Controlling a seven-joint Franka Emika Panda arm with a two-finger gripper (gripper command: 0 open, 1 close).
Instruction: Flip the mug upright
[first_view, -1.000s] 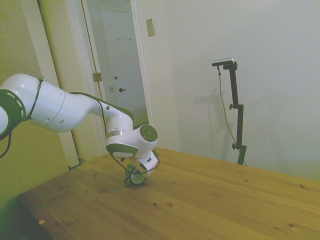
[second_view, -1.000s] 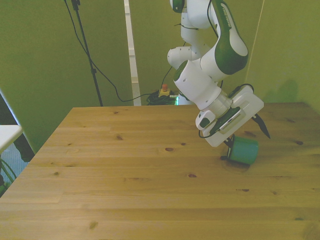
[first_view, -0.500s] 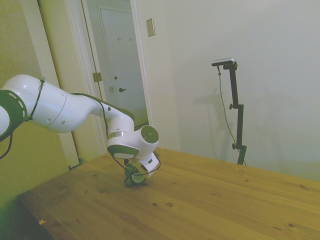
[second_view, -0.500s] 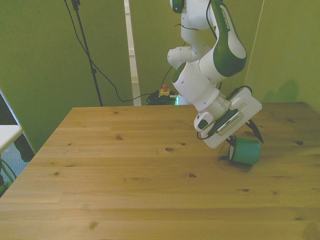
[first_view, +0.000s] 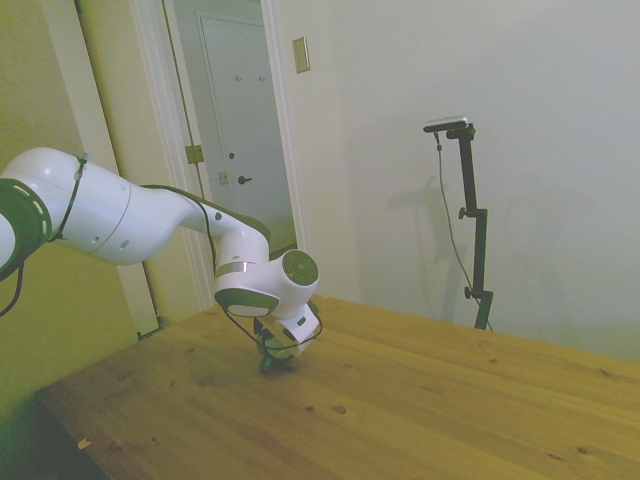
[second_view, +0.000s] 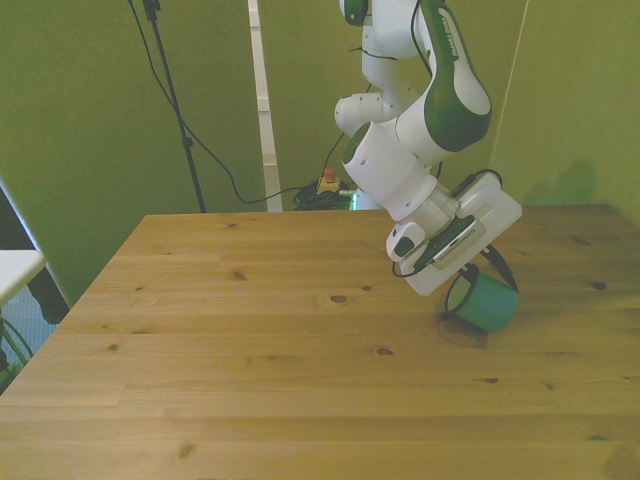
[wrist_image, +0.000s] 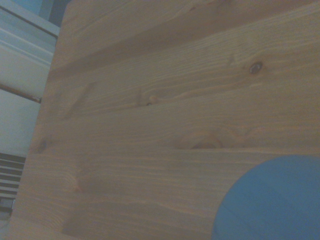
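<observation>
One tilted teal mug (second_view: 482, 300) between the closed fingers (second_view: 478, 268), above the wooden table (second_view: 250, 350).

Table (second_view: 250, 330): knotty wooden planks, visible grain, low satin sheen; mug (second_view: 484, 303): smooth teal enamel-like coat, thin dark rim; arm (second_view: 400, 180): glossy white plastic shells, green bands.

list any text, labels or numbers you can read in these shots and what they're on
None: no readable text in any view.
The mug shows plain teal, with no print visible.
The gripper and white arm show no legible marking.
The wall plate by the door is blank.
</observation>
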